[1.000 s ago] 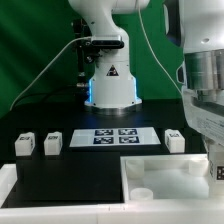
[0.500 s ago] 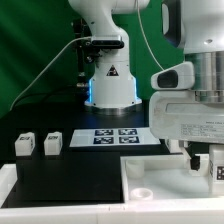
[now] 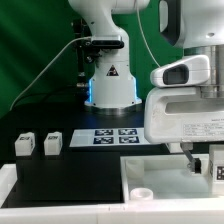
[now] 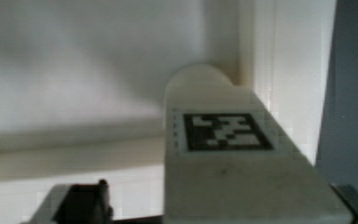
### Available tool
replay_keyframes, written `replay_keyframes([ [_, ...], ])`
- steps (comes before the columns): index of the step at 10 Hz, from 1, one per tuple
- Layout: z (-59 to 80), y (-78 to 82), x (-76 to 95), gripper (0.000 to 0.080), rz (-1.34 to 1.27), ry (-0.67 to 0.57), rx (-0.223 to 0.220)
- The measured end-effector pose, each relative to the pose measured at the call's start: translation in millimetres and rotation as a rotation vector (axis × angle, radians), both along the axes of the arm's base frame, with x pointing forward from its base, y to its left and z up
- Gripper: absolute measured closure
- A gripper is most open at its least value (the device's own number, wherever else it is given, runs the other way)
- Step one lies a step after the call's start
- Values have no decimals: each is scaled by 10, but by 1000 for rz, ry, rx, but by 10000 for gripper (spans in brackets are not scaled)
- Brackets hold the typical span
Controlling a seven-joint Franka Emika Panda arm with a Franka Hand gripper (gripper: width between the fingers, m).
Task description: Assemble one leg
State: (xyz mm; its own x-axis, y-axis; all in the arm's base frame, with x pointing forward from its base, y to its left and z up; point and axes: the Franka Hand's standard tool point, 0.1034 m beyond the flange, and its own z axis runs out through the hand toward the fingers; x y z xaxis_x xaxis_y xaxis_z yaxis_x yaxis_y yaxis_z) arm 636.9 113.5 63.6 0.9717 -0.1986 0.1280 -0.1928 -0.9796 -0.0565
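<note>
My gripper [image 3: 207,166] hangs over the right part of the large white tabletop [image 3: 165,170] in the exterior view. It is closing on a white leg [image 3: 216,168] with a black-and-white tag. In the wrist view the leg [image 4: 229,150] stretches away from me between the dark fingers [image 4: 87,203], its rounded end near an inner corner of the tabletop [image 4: 87,90]. Two more legs [image 3: 24,144] [image 3: 52,143] stand on the black table at the exterior view's left.
The marker board [image 3: 112,137] lies in front of the robot base [image 3: 110,80]. A small round white boss [image 3: 141,193] sits inside the tabletop near its front. The arm's white body [image 3: 185,110] covers the table right of the marker board.
The arm's body has swung toward the exterior view's left and now hides the leg that stood right of the marker board. The gripper is closing on its leg over the tabletop.
</note>
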Motion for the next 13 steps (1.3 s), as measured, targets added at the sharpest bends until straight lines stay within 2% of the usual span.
replay_keyframes([
  [1, -4, 3, -2, 509, -76, 3, 10],
  [6, -21, -58, -20, 509, -673, 33, 93],
  [8, -26, -80, -60, 509, -1169, 80, 149],
  [9, -27, -84, -67, 508, -1249, 87, 155],
  [11, -39, -69, -94, 507, -1744, 178, 292],
  [12, -54, -41, -106, 507, -1759, 181, 289],
  [13, -58, -38, -109, 342, -1747, 181, 287],
])
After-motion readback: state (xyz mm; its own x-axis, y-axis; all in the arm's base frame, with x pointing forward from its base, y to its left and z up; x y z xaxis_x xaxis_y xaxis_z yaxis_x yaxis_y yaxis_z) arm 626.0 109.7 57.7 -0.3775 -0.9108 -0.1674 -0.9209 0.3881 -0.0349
